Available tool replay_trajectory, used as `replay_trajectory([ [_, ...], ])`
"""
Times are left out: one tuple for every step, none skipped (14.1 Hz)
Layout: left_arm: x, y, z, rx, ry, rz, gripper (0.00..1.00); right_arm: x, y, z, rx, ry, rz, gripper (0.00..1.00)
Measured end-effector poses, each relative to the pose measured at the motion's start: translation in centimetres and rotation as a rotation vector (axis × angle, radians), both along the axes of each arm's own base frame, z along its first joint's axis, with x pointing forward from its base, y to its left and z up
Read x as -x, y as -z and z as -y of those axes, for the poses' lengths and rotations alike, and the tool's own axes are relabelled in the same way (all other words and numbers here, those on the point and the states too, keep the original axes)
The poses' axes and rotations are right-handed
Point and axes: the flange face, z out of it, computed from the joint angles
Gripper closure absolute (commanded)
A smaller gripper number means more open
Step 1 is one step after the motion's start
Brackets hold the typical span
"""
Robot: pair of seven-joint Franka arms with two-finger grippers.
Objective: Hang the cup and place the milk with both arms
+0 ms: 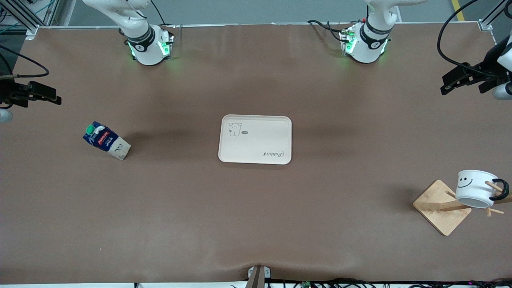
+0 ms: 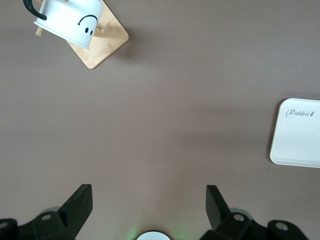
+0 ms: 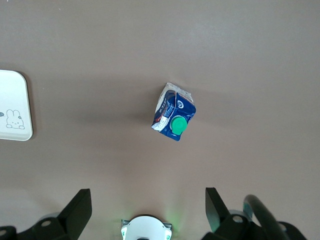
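A cream tray (image 1: pixel 255 139) with a rabbit drawing and a "Rabbit" script mark lies flat at the middle of the brown counter (image 1: pixel 256 224), and it serves as the landmark here. Well apart from the tray, toward the right arm's end of the counter, the milk carton (image 1: pixel 106 141) stands alone on the bare surface, its green cap (image 1: pixel 91 129) at the top; the right wrist view shows it from above (image 3: pixel 173 112) with open counter all around it. Well apart from the tray toward the left arm's end, and nearer to the front camera than the tray, stands a wooden rack (image 1: pixel 443 206) with a square base and pegs; the white smiley cup (image 1: pixel 475 189) hangs on it by its black handle (image 1: pixel 501 191), mouth tilted downward. The left wrist view shows the same cup (image 2: pixel 68 20) on the rack. The right pincer (image 1: pixel 40 95) hovers at its own end of the counter, beyond the carton from the tray, jaws spread wide and empty. The left pincer (image 1: pixel 456 82) hovers at its end, likewise spread and holding nothing. Nothing lies between the carton and the tray.
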Motion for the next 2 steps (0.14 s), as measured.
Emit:
replay_trajectory([
  [0.01, 0.00, 0.00, 0.000, 0.000, 0.000, 0.00, 0.00, 0.01, 0.01, 0.000, 0.000, 0.000, 0.00],
  [0.01, -0.01, 0.00, 0.000, 0.000, 0.000, 0.00, 0.01, 0.07, 0.02, 0.000, 0.000, -0.002, 0.00],
])
